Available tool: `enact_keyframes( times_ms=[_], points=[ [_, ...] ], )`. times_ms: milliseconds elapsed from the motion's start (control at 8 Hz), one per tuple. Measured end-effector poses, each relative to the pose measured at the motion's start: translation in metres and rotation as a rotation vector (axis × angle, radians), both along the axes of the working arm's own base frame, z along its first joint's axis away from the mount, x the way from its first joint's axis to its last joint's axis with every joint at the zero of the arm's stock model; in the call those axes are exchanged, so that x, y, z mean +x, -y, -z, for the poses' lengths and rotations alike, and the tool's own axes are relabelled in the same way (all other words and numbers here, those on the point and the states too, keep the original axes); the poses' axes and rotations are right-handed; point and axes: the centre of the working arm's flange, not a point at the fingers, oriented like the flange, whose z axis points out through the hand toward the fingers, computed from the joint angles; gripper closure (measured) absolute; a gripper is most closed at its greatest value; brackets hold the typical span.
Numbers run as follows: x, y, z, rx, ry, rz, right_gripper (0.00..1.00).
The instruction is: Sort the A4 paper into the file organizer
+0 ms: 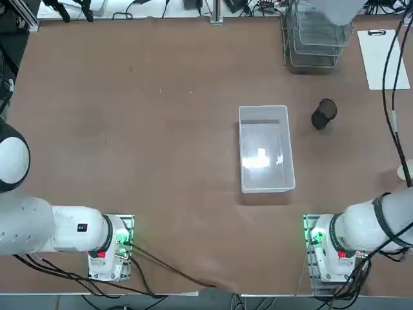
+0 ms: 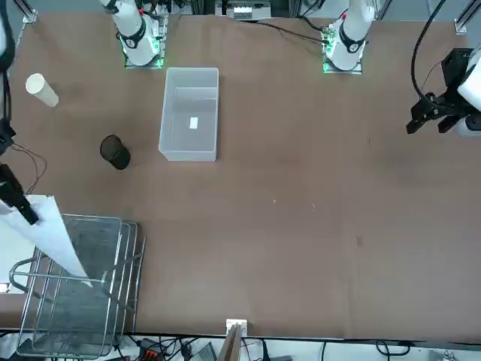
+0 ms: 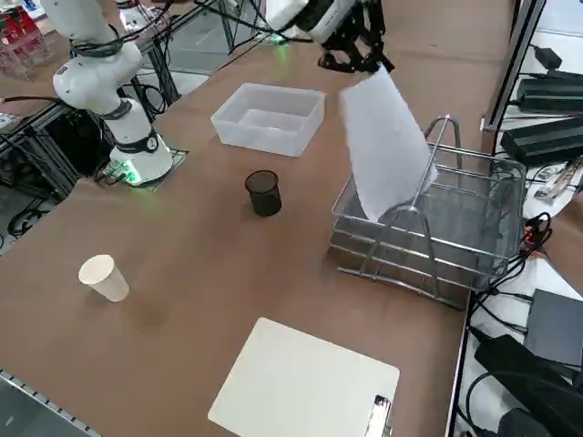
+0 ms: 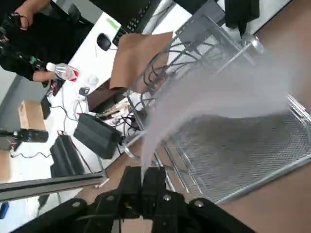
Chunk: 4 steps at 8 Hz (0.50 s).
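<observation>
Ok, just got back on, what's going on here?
The right gripper, jaws shut on the paper, holds it by its upper end over the near side of the mesh rack. The sheet hangs down with its lower end at the rack; it isn't lying in a tier yet.

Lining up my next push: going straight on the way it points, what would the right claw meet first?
Likely the wire-mesh organizer; the paper pinched in the right claw would lead. Depth is unclear.
</observation>
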Motion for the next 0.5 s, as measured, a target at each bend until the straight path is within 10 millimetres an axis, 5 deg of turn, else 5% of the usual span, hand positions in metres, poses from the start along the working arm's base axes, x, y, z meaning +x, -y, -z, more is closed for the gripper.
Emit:
enact_keyframes(
  times_ms=[250,500],
  points=[
    [-0.012,-0.015,0.058,-0.058,-0.008,-0.009,0.98],
    [-0.023,-0.021,0.082,-0.077,-0.028,-0.019,0.98]
  ],
)
